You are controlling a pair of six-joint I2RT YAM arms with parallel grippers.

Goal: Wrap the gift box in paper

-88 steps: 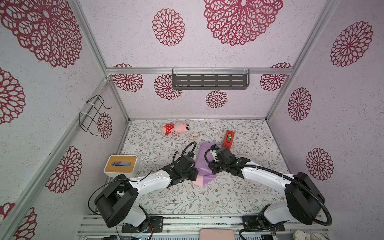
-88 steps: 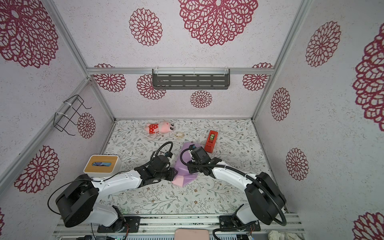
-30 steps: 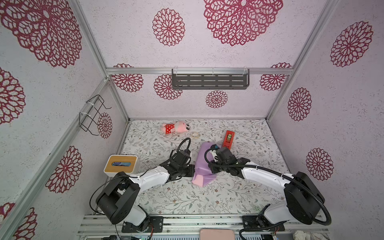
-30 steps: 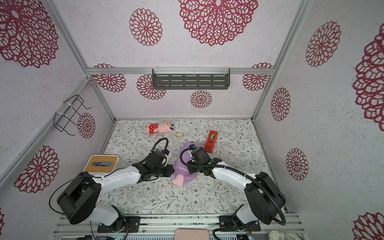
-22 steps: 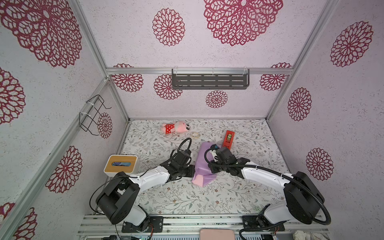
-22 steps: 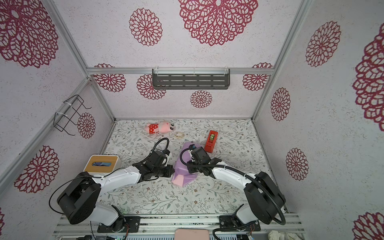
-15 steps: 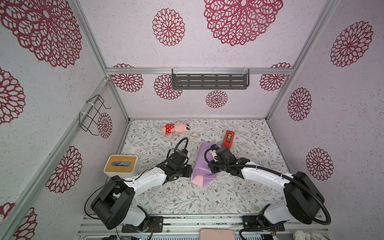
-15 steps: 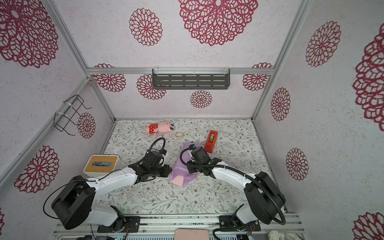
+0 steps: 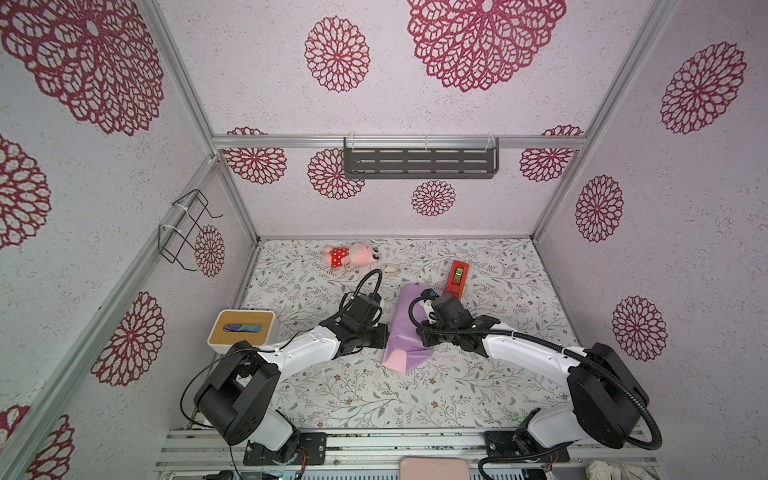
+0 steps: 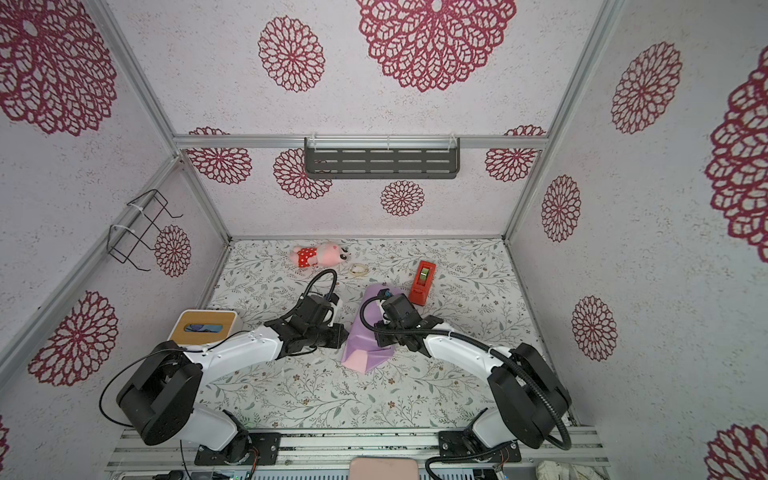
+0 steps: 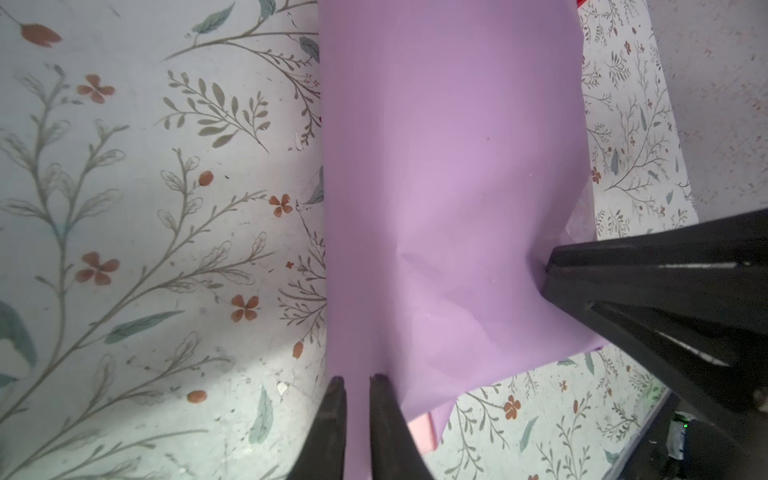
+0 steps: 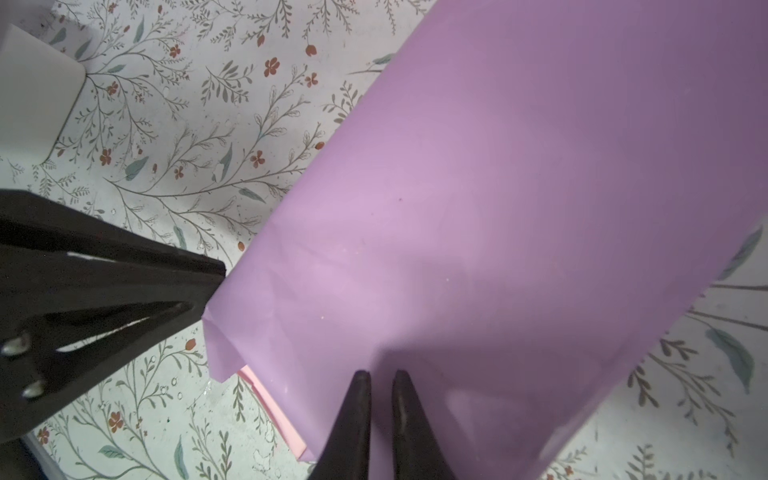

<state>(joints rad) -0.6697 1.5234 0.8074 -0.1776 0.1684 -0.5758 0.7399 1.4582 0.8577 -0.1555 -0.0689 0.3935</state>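
Lilac paper (image 9: 404, 330) bundle, left hand (image 11: 356, 379) and right hand (image 12: 381, 374) touching its sides

Two arms (image 9: 303, 353) (image 9: 523, 347), one paper sheet (image 9: 405, 328), one tape dispenser (image 9: 458, 276), one plush toy (image 9: 351, 255), one tissue box (image 9: 241, 330)

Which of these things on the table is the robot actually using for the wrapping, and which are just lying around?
In the job: paper, folded over something hidden, presumably the gift box; red tape dispenser, probably for sealing.
Lying about: plush toy; tissue box; small ring.
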